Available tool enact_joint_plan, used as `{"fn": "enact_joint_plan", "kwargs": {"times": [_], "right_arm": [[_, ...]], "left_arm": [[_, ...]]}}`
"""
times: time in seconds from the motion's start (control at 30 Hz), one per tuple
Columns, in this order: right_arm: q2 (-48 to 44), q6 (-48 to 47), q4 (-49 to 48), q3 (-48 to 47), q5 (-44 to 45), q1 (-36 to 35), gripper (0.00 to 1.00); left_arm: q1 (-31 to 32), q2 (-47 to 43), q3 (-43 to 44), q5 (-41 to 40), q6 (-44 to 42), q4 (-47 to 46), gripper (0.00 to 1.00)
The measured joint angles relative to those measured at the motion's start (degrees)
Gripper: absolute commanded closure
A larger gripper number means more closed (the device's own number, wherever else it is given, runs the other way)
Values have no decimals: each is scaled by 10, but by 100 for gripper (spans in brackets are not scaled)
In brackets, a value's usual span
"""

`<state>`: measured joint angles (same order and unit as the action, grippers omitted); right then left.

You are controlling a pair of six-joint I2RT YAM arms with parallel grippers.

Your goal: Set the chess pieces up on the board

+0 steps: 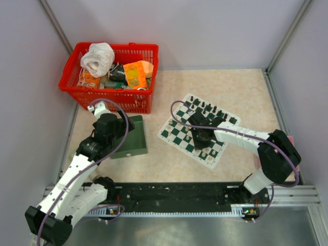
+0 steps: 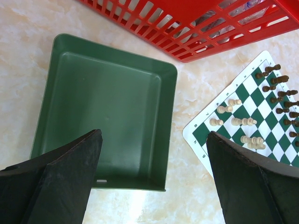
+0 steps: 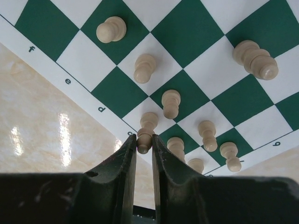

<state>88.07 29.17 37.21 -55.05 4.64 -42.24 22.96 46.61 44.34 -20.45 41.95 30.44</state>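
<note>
Pinching a smooth cream-white pawn [image 3: 148,122] between matte black fingers [image 3: 121,177], the right pincer [image 3: 144,141] is closed to a narrow slot over the lettered white border of the thin green-and-white checked board mat [image 3: 187,28], with other cream pieces [image 3: 171,102] dotted on squares close by. The left pincer [image 2: 153,136] gapes wide and empty above a dark green plastic tray [image 2: 112,93] with rounded corners, resting on the glossy beige marbled surface [image 2: 196,84]. A red slatted plastic basket [image 2: 187,11] is cropped in the left wrist view, and the dark pieces [image 2: 279,80] along the board's far side are too small to identify.
</note>
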Motion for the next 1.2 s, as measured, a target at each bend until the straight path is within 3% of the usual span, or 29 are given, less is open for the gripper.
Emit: {"fn": "enact_joint_plan", "kwargs": {"times": [0.7,1.1,1.2], "right_arm": [[-14,0,7,-7,-1,0,56],[-51,5,6,-47,34,0,35],[-51,5,5,-52,46,0,22]], "left_arm": [[0,-3,-1,0,0,0,1],[0,2,-1,1,3,3,1],[0,1,-1,1,6,13,1]]}}
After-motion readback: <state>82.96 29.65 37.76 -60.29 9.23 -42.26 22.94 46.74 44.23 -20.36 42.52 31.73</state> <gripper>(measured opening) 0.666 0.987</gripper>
